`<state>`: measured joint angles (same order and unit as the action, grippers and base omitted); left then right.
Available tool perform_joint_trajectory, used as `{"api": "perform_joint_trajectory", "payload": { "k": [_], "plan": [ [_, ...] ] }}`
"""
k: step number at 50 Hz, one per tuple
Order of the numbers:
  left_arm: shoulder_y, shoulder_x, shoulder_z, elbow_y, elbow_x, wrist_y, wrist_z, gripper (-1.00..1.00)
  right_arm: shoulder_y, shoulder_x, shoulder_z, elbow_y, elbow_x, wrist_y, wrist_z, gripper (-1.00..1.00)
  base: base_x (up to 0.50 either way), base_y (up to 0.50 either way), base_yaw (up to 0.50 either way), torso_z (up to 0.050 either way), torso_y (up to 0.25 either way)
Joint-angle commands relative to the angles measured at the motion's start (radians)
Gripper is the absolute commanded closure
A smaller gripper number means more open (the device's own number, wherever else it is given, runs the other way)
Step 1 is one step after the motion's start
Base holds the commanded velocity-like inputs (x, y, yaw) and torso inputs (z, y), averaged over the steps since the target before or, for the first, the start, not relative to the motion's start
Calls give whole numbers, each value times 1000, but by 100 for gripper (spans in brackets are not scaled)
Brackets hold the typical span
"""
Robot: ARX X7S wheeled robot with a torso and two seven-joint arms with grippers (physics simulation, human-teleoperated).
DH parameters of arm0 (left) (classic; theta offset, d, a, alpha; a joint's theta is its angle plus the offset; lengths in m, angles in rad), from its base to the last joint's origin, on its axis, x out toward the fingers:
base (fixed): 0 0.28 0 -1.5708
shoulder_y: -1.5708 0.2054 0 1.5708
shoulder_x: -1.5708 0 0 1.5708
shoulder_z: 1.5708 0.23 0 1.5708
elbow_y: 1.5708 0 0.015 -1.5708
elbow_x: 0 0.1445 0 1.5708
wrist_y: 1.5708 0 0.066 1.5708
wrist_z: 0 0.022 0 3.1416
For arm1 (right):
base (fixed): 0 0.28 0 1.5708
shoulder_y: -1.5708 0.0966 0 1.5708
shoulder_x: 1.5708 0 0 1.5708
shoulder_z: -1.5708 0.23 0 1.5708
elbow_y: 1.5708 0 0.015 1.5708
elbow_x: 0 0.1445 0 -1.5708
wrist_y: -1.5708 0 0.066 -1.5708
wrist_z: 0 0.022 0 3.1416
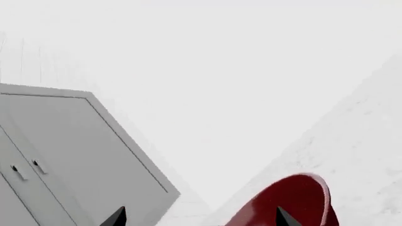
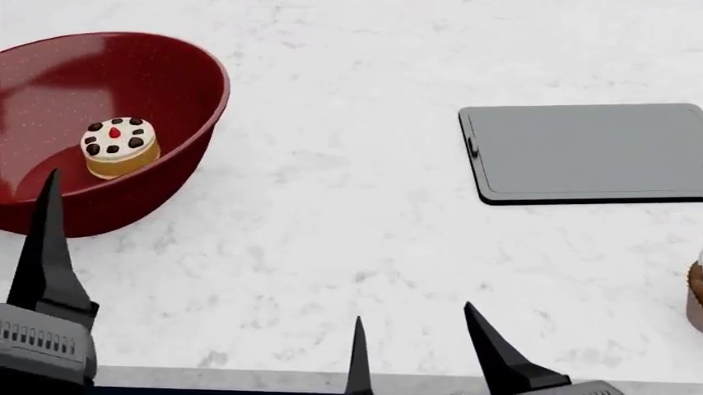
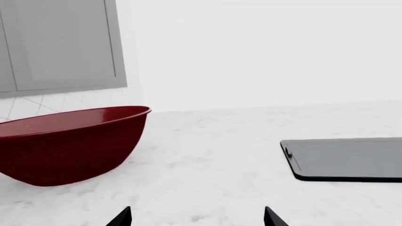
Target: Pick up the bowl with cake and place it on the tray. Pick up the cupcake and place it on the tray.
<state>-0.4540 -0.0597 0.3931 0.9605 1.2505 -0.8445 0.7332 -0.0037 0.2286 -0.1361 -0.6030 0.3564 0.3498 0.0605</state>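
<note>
With both the left gripper [image 2: 49, 271] and the right gripper [image 2: 412, 350] spread and empty, the bowl [image 2: 165, 107] holding the cake [image 2: 120, 146], near the counter's left edge, is judged yet to be grasped and carried to the tray [image 2: 588, 152].

Head camera looks steeply down on counter [image 2: 363, 222]; right wrist low, level; both share bowl [image 2: 104, 123], tray [image 2: 588, 152]; left wrist tilted upward

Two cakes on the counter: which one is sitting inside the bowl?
The small yellow cake with flat white icing, chocolate dots and a red centre sits in the dark-red bowl. The cupcake stands on the bare counter at the head view's right edge, mostly cut off.
</note>
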Motion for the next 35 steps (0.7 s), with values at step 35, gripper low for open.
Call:
{"api": "perform_joint_trajectory", "payload": {
  "k": [35],
  "plan": [
    [-420, -55, 138, -591, 141, -40, 542, -100, 20, 2, -24, 65, -9, 3, 45, -100, 0, 0, 0, 0, 0]
  ]
}}
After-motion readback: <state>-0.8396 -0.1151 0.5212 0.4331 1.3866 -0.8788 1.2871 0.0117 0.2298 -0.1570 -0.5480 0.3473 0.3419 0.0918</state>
